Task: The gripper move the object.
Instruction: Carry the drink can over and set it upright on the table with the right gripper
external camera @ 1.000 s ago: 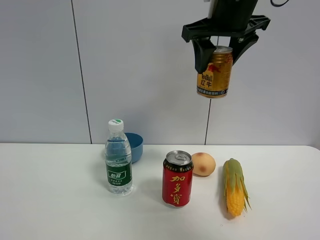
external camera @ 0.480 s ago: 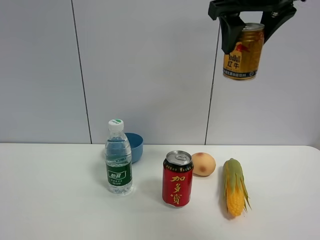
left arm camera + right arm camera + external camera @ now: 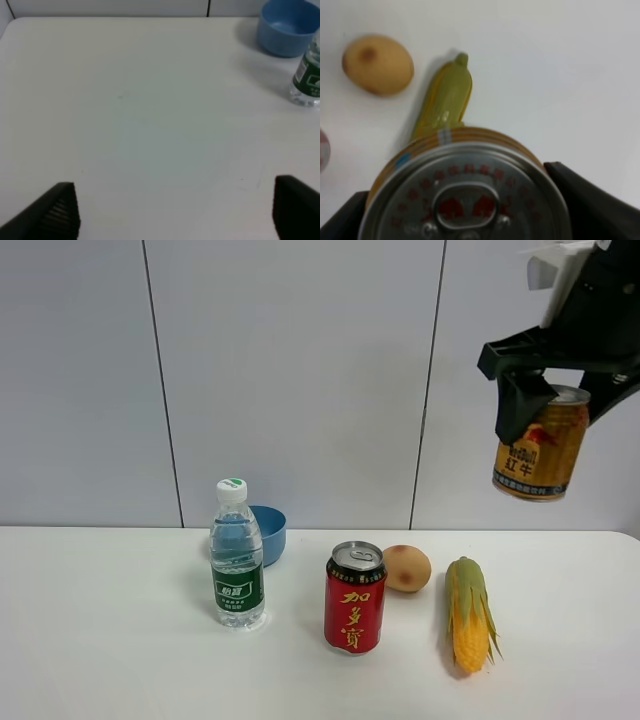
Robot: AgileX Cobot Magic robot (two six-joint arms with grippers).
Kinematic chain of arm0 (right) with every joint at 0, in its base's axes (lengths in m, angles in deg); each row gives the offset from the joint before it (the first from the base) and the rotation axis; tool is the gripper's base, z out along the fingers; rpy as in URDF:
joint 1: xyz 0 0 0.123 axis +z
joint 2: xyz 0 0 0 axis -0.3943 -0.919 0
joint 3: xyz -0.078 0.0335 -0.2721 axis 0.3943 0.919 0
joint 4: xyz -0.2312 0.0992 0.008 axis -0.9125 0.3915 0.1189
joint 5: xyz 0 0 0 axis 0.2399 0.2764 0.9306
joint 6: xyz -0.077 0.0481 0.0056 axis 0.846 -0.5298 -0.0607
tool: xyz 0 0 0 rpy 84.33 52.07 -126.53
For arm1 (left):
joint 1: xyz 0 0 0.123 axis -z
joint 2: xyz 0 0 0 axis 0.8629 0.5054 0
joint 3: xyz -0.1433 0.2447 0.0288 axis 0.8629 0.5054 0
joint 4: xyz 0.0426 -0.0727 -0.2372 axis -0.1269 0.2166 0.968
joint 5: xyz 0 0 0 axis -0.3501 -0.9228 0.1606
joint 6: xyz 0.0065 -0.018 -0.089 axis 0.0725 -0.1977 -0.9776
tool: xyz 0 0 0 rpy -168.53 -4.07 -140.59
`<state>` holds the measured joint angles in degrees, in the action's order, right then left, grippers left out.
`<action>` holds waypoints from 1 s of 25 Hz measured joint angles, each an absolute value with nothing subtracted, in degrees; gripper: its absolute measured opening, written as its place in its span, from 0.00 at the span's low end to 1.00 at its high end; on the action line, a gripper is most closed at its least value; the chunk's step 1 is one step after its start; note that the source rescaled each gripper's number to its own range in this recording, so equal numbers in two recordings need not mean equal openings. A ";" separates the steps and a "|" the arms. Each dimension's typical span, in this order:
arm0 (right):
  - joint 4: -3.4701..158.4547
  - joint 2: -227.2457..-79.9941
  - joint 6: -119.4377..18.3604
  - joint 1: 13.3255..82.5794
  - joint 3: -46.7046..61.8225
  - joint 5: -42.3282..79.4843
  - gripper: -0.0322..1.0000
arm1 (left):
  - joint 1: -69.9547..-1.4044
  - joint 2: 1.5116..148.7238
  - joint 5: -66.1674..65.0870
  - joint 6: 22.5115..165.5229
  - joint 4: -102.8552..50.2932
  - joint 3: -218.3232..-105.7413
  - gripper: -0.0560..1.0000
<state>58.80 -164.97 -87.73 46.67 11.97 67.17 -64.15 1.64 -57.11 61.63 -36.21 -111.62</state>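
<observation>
Way up on the right side, well clear of the tabletop (image 3: 120,640): gold can (image 3: 538,455), pinched near its rim by the right pincer (image 3: 560,405), black fingers pressed against both sides just under the lid. Hanging a touch tilted, base free, nothing beneath but air. Right wrist view looking straight down on the pull-tab, with the corn cob (image 3: 445,102) and the potato (image 3: 377,64) far below on the white surface.

Probably gripped that high up to leave the whole body dangling below the fingers, flat bottom free to go down first. Probably held at that height to pass over the clutter too: red can (image 3: 355,598) standing in the middle, potato just behind and to its right, corn cob lying lengthwise further right, water bottle (image 3: 237,560) on the left with a blue bowl (image 3: 272,532) tucked right behind. Some bare tabletop right of the corn, so maybe a decent landing spot, just a guess though.

Left pincer (image 3: 175,215): spread wide, nothing between the tips, parked over bare tabletop with the bottle and bowl off to one side. Out of the way, by the look of it.

Mid-carry then, can not yet set down. Worth watching: slight tilt plus a smooth round can, so easy to tip on touchdown if lowered crooked.
</observation>
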 joint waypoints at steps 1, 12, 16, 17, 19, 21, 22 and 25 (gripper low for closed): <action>59.63 -164.19 -86.57 46.61 13.66 66.65 0.03 | -64.15 1.64 -57.11 61.63 -36.21 -111.62 1.00; 72.14 -161.67 -64.22 46.61 31.55 53.78 0.03 | -64.15 1.64 -57.11 61.63 -36.21 -111.62 1.00; 76.37 -161.67 -52.40 47.50 36.10 50.70 0.03 | -64.15 1.64 -57.11 61.58 -36.21 -111.62 1.00; 77.75 -161.67 -49.65 48.13 36.83 50.65 0.03 | -64.15 1.64 -57.11 61.58 -36.21 -111.62 1.00; 80.65 -161.67 -43.15 49.66 38.01 50.63 0.03 | -64.15 1.64 -57.11 61.58 -36.21 -111.62 1.00; 83.27 -161.67 -37.81 50.96 38.21 49.94 0.03 | -64.15 1.64 -57.11 61.58 -36.21 -111.62 1.00; 84.28 -161.74 -36.16 51.50 38.21 49.33 0.03 | -64.15 1.64 -57.11 61.58 -36.21 -111.62 1.00; 85.98 -163.11 -32.96 52.92 38.21 47.54 0.03 | -64.15 1.64 -57.11 61.58 -36.21 -111.62 1.00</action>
<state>85.98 -163.11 -32.96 52.92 38.21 47.54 -64.15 1.64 -57.11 61.58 -36.21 -111.62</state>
